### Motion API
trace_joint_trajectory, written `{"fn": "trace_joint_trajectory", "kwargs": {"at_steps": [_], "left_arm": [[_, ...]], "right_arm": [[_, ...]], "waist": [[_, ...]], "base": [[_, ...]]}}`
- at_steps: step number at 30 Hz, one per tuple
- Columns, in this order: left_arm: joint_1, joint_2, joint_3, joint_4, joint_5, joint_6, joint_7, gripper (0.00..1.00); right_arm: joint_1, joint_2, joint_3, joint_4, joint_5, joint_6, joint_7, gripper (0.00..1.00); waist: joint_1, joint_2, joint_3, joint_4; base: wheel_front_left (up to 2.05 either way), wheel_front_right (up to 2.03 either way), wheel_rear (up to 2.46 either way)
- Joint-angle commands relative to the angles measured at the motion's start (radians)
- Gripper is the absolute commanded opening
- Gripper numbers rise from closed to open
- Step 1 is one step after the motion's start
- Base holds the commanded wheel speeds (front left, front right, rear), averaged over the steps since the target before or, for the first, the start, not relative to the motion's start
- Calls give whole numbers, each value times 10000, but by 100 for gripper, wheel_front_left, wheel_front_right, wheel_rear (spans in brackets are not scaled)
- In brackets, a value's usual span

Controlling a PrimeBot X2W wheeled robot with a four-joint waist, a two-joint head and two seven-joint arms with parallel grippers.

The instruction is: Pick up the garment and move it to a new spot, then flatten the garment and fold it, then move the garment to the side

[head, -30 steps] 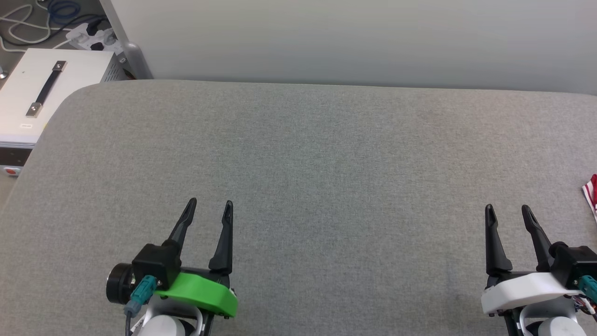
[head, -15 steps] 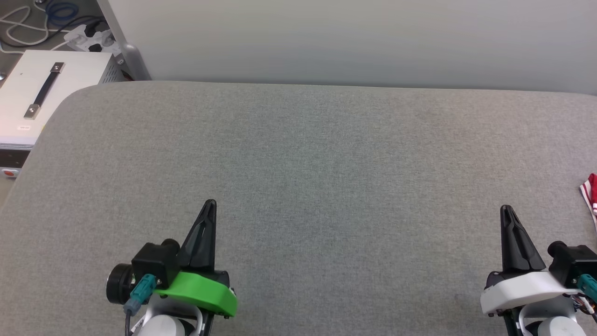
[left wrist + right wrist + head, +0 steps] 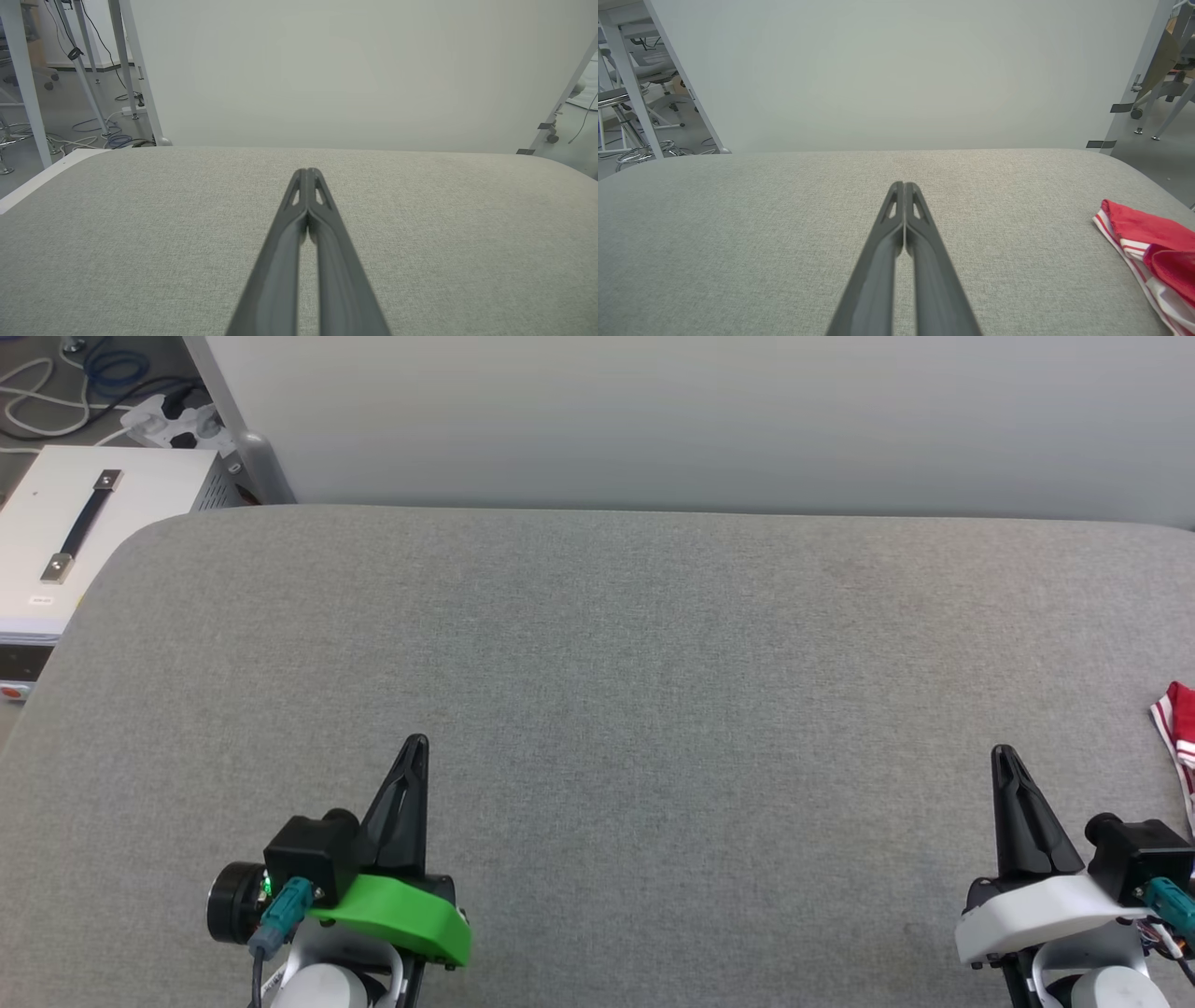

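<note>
The garment [image 3: 1178,728] is lying at the right edge of the bench [image 3: 635,644], just to the right of the right hand [image 3: 1004,752], and partly running out of view. In the right wrist view it is looking bunched, with its striped trim showing. This is fitting two stages: a jersey waiting to be picked up, or one put to the side. Whether it is folded, I cannot tell. The left hand [image 3: 416,743] and the right one are sitting at the near side, well apart, pointing away, both closed on nothing.
</note>
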Motion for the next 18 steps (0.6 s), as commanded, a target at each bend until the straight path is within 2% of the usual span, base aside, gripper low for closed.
{"fn": "trace_joint_trajectory", "kwargs": {"at_steps": [1,18], "left_arm": [[78,-22,61,-81,100,89,60,0],[134,-34,195,-237,330,255,402,0]], "right_arm": [[32,25,42,-69,-95,-2,72,0],[56,64,159,-232,-289,-4,409,0]], "waist": [[0,0,-9,-12],[0,0,-95,-129]], "base": [[0,0,0],[0,0,0]]}}
